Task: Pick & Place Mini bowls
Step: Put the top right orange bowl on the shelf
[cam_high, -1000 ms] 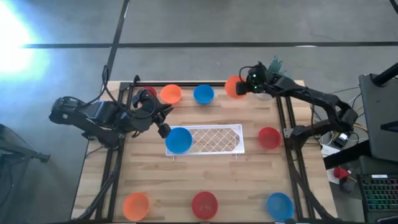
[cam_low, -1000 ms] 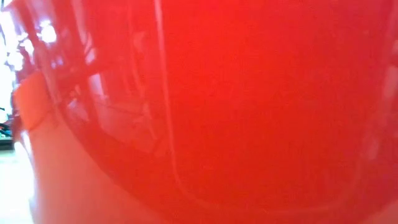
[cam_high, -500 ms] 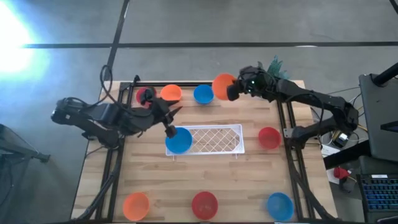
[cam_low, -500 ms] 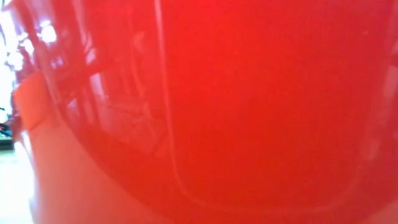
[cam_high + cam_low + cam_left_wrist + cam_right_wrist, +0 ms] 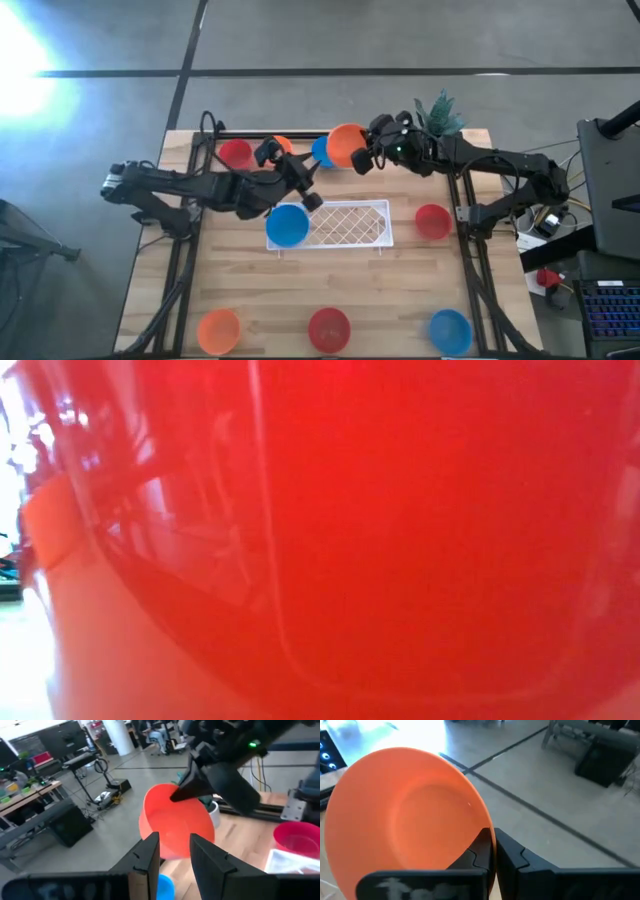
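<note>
The right gripper point(image 5: 362, 160) hangs over the far edge of the worktop point(image 5: 400, 290), its fingers pressed together on the rim of an orange mini bowl point(image 5: 346, 145), which it holds tilted in the air; the right wrist view shows the bowl's hollow point(image 5: 410, 820) facing the camera with the two dark fingers point(image 5: 482, 851) pinching its edge. The left gripper point(image 5: 308, 190) reaches in from the other side, over the far left corner of the white lattice tray point(image 5: 345, 223), with its fingers spread and nothing between them; in the left wrist view those fingers point(image 5: 150, 855) stand apart, with the lifted orange bowl point(image 5: 175, 827) beyond them. A blue mini bowl point(image 5: 288, 225) lies on the left end of the tray, just beside the left gripper. Along the far edge sit a red bowl point(image 5: 235, 154), an orange one point(image 5: 283, 146) partly hidden by the left arm, and a blue one point(image 5: 320, 151) partly covered by the lifted bowl. Another red bowl point(image 5: 432, 221) sits to the right of the tray, apart from it. Along the near edge stand an orange bowl point(image 5: 219, 329), a red bowl point(image 5: 329, 329) and a blue bowl point(image 5: 450, 330). A green plant point(image 5: 437, 112) stands at the far right corner. The low view is filled by a red surface point(image 5: 400, 540) close against the lens.
</note>
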